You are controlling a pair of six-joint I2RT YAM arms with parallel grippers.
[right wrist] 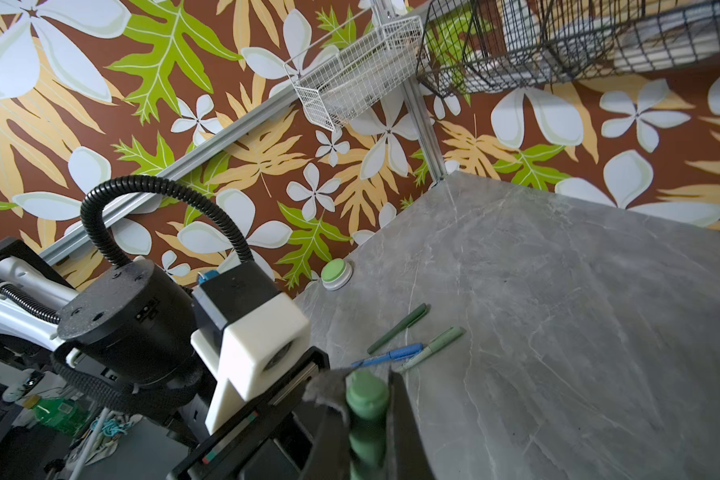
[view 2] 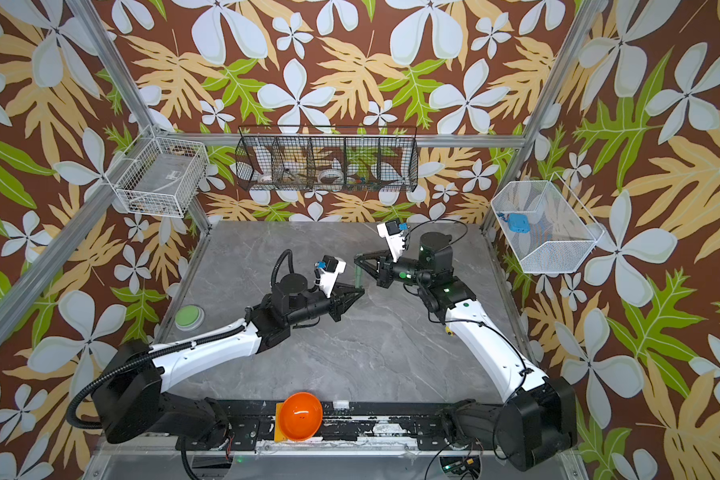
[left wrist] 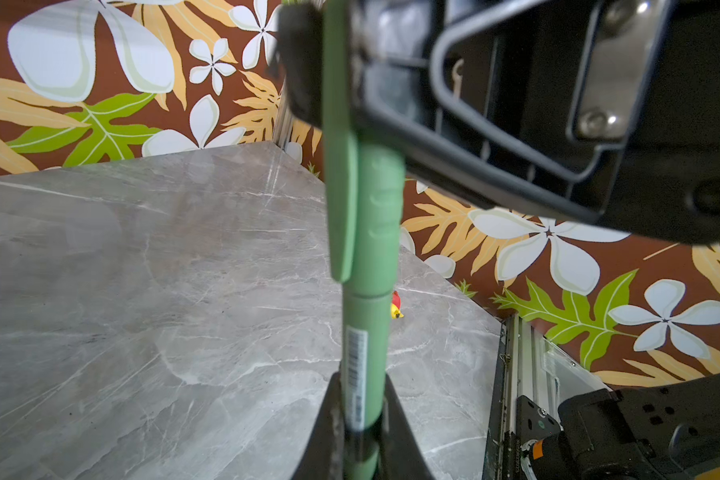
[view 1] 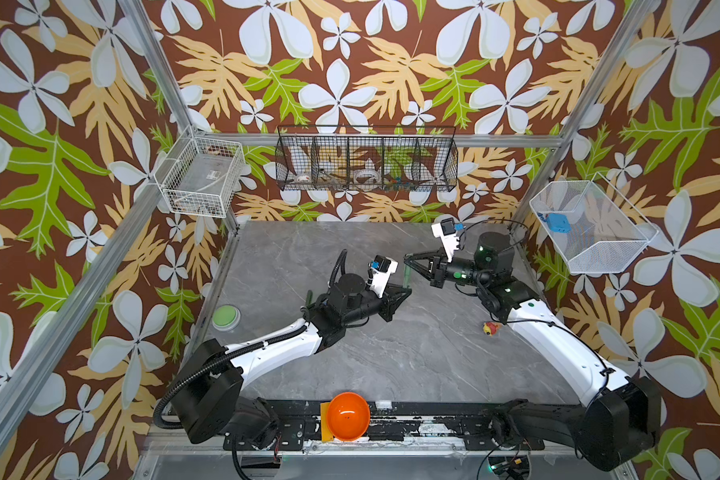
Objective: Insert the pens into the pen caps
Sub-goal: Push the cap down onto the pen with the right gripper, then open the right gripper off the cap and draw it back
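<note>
Marble desk [view 1: 412, 361], floral walls [view 1: 350, 83] —
three capped pens [right wrist: 398, 328] lie flat; left hand [left wrist: 360, 415] clamps a fourth pen [left wrist: 364, 332] — right hand [right wrist: 364, 399] clamps its cap [left wrist: 379, 208]

A green pen [view 2: 358, 275] spans between the left jaws and right jaws (both clamped) above the grey table [view 2: 391, 353].

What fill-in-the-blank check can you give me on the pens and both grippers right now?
1. The left gripper is shut on the barrel of a pen coloured ____.
2. The right gripper is shut on that pen's ____.
3. Beside the dark green pen and the pale green pen on the table lies a third pen coloured ____.
4. The bowl in both top views is ____.
Missing words: green; cap; blue; orange.
</note>
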